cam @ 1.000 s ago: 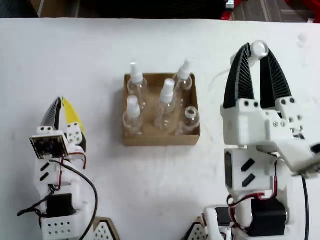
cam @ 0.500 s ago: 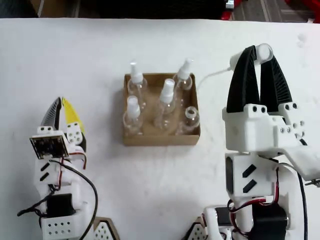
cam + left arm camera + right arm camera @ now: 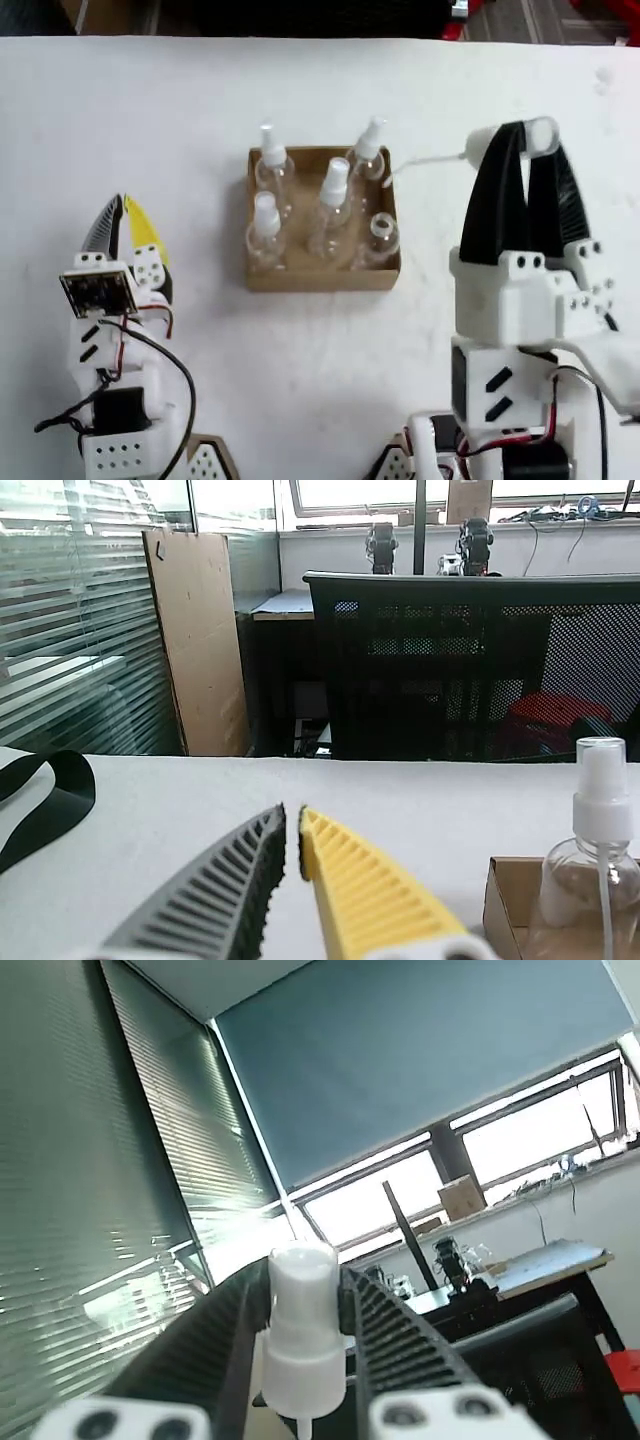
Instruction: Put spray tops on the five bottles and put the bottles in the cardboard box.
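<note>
Five clear bottles (image 3: pixel 266 245), four with white tops (image 3: pixel 265 210).

High view looks down on the table (image 3: pixel 150 110); left wrist view skims across it, sharing the box (image 3: pixel 322 278); right tilts upward.

The place was judged to be an office workroom. Beyond the left gripper (image 3: pixel 291 818), past the white table (image 3: pixel 150 800), a black mesh chair back (image 3: pixel 470 670) was seen. A cardboard sheet (image 3: pixel 200 645) was leaned beside slatted blinds (image 3: pixel 60 610), and cabled equipment (image 3: pixel 475 542) was set under windows (image 3: pixel 350 495).
</note>
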You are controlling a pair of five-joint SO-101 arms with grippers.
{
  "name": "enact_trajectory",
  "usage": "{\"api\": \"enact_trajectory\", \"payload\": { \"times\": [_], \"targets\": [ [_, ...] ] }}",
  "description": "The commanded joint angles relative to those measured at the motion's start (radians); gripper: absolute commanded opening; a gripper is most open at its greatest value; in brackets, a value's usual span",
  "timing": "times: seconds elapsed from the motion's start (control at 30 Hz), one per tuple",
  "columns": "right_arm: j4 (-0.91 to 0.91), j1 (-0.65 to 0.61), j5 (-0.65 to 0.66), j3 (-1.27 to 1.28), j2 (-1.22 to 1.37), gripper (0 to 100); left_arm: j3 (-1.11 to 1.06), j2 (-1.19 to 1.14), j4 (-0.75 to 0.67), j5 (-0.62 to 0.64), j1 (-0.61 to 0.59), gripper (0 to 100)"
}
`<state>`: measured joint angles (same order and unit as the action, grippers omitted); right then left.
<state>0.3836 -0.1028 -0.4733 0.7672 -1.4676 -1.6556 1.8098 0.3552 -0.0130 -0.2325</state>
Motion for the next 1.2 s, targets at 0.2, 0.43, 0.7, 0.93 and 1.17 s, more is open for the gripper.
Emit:
{"api": "enact_trajectory", "payload": {
  "times": [0.2, 0.43, 0.7, 0.93, 1.17],
  "targets": [
    [-0.363, 0.005, 0.035, 0.29, -0.013, 1.6, 0.018, 0.015, -0.032, -0.011, 0.004, 3],
    [-0.407, 0.005, 0.04, 0.397, -0.022, 1.6, 0.018, 0.015, -0.032, -0.011, 0.004, 3],
    [-0.395, 0.004, 0.054, 0.373, -0.024, 1.6, 0.018, 0.015, -0.032, -0.011, 0.004, 3],
    [-0.229, 0.004, 0.146, 0.37, -0.031, 1.6, 0.017, 0.015, -0.032, -0.011, 0.007, 3],
    [-0.182, -0.022, 0.147, 0.376, -0.024, 1.6, 0.017, 0.015, -0.032, -0.011, 0.007, 3]
  ]
}}
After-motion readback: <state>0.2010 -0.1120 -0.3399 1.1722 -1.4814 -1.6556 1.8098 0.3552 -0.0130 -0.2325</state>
